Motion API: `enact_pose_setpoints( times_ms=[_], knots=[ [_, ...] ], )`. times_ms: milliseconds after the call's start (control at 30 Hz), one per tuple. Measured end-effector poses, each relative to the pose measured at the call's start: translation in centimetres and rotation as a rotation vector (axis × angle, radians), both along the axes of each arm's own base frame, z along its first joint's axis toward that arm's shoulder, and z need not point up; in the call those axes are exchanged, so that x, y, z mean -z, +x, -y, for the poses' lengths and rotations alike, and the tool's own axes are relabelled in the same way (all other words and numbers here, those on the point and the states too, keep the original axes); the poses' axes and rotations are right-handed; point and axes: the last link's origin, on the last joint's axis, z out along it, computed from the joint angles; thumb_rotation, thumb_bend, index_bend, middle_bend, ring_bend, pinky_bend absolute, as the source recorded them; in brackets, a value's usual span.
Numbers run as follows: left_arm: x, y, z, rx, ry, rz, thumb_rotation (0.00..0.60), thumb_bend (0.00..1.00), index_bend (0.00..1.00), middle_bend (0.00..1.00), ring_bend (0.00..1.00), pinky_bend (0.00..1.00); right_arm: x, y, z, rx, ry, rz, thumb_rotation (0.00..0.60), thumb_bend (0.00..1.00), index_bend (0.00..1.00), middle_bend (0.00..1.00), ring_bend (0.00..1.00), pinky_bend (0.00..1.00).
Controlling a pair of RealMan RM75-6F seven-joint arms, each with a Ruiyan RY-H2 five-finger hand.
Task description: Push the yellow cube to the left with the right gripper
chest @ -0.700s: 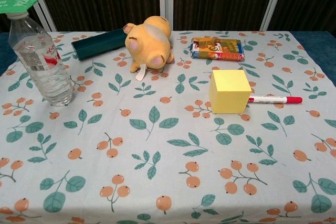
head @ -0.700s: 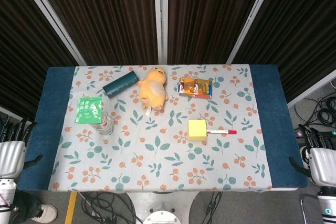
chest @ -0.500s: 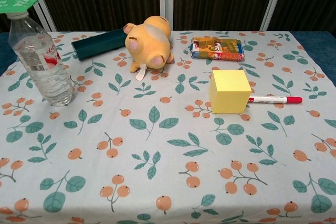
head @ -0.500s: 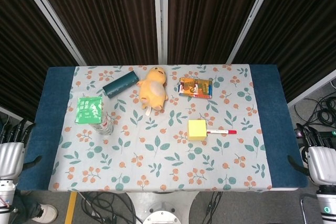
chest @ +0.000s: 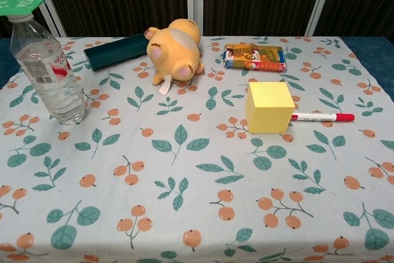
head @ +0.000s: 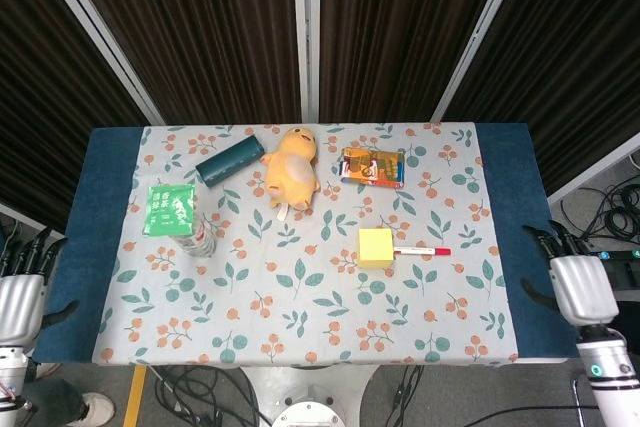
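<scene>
The yellow cube [head: 376, 246] [chest: 269, 107] sits on the floral cloth, right of the table's middle. A red pen [head: 425, 250] [chest: 323, 116] lies against its right side. My right hand [head: 572, 287] hangs over the table's right blue edge, fingers spread and holding nothing, well to the right of the cube and slightly nearer. My left hand [head: 20, 292] stays off the table's left edge, fingers apart and empty. The chest view shows neither hand.
Left of the cube stands a clear water bottle [head: 200, 237] [chest: 46, 66] with a green packet [head: 168, 209] on top. Behind lie a yellow plush [head: 291, 169] [chest: 175, 49], a dark teal tube [head: 229, 160] and an orange snack pack [head: 372, 167] [chest: 255, 56].
My right hand has moved left and a little up in the head view, from beside the table to over its right edge. The cube and pen have not moved.
</scene>
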Motion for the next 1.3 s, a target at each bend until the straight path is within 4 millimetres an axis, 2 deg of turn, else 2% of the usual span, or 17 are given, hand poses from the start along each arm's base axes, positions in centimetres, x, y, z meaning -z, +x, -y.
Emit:
enact_pose_setpoints(
  times_ms=[167, 333, 400, 633, 700, 767, 1000, 1300],
  knots=[
    [-0.1, -0.2, 0.3, -0.015, 0.004, 0.002, 0.6, 0.0, 0.19, 0.14, 0.14, 0.1, 3.4, 1.5, 3.3, -0.038, 0.075, -0.037, 0.6, 0.16, 0.28, 0.28, 0.09, 0.24],
    [-0.1, -0.4, 0.5, -0.022, 0.001, 0.004, 0.6, 0.0, 0.19, 0.14, 0.14, 0.1, 7.7, 2.6, 6.1, -0.049, 0.156, -0.046, 0.6, 0.08, 0.38, 0.34, 0.1, 0.26],
    [-0.1, -0.5, 0.5, -0.025, 0.001, 0.006, 0.6, 0.0, 0.19, 0.14, 0.14, 0.1, 9.3, 2.8, 7.0, -0.051, 0.176, -0.051, 0.6, 0.08, 0.42, 0.36, 0.11, 0.26],
    [-0.1, -0.7, 0.6, -0.033, -0.005, 0.015, 0.6, 0.0, 0.19, 0.14, 0.14, 0.1, 13.1, 2.8, 8.8, -0.04, 0.217, -0.086, 0.6, 0.08, 0.46, 0.4, 0.14, 0.27],
    [-0.1, -0.8, 0.6, -0.036, -0.008, 0.018, 0.6, 0.0, 0.19, 0.14, 0.14, 0.1, 14.0, 2.6, 9.1, -0.032, 0.228, -0.097, 0.6, 0.12, 0.46, 0.41, 0.15, 0.27],
    [-0.1, -0.8, 0.6, -0.038, -0.01, 0.019, 0.6, 0.0, 0.19, 0.14, 0.14, 0.1, 14.7, 2.4, 9.2, -0.024, 0.236, -0.107, 0.6, 0.16, 0.46, 0.42, 0.15, 0.27],
    [0.0, -0.9, 0.5, -0.038, -0.012, 0.024, 0.6, 0.0, 0.19, 0.14, 0.14, 0.1, 16.4, 1.7, 9.7, 0.014, 0.262, -0.117, 0.6, 0.19, 0.47, 0.45, 0.16, 0.27],
    [0.1, -1.0, 0.4, -0.042, -0.014, 0.028, 0.6, 0.0, 0.19, 0.14, 0.14, 0.1, 17.1, 1.3, 10.1, 0.03, 0.273, -0.112, 0.6, 0.2, 0.48, 0.46, 0.17, 0.27]
  ],
)
